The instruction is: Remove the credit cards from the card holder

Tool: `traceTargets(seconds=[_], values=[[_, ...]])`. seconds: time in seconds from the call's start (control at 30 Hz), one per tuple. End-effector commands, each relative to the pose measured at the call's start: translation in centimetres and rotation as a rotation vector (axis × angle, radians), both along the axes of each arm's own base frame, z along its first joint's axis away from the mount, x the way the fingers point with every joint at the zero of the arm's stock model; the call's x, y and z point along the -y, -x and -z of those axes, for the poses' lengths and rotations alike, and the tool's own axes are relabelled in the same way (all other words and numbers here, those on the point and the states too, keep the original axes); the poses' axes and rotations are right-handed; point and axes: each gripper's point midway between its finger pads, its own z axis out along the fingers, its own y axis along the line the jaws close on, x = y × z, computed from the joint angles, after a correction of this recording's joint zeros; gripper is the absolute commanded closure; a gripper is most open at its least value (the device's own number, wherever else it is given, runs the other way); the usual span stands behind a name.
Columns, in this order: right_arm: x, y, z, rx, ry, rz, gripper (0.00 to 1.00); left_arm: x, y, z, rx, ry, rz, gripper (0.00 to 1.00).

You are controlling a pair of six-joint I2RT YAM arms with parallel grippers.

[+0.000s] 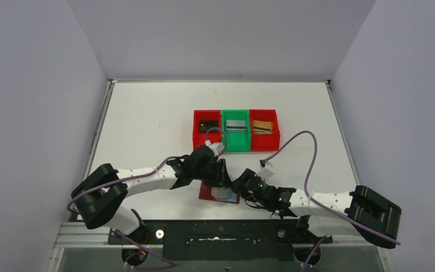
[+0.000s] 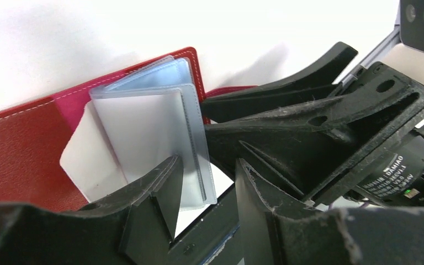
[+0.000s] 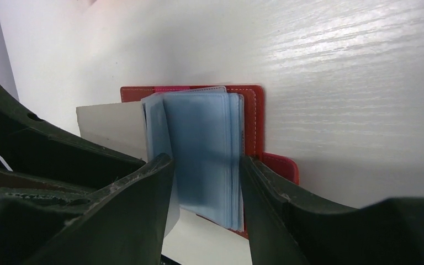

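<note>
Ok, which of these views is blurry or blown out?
Left wrist: table blown out to flat white, card holder sharp. Right wrist: the plastic sleeves look soft, sheen streaks the table's grain. Top external: even light, in focus.

Dark red card holder [image 2: 16,149], bluish sleeves [image 3: 204,143], pale grey credit card [image 3: 110,124].

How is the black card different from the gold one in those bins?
Colour: the black card is dark, the gold-tan card pale. Place: the black card lies in the left red bin, the gold-tan card in the right red bin, the green bin between them. Both lie flat, out of the card holder.
</note>
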Motion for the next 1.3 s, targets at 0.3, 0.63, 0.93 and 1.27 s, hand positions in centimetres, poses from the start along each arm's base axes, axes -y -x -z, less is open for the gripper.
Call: traceTargets(seconds=[0.3,0.63,0.93,1.27], values=[[2.0,-0.8,-1.8,-0.001,0.122,0.087,0.53,-5.0,-1.9,0.4,0.085,-0.109,-0.197,0.61],[3.1,-1.1,-3.3,0.007,0.203,0.136,0.52,-9.1,-3.4,-1.2,0.150,-0.170,-0.346,0.60],[1.6,-1.1,-4.0,0.036,0.179,0.091,0.53,-6.8,-4.0,-7.3,0.255,0.039,-0.278,0.57],[2.6,-0.1,-1.8,-0.036,0.164,0.130,0.53,-1.9,-3.1,-4.7,0.123,0.080,-0.111,0.54]])
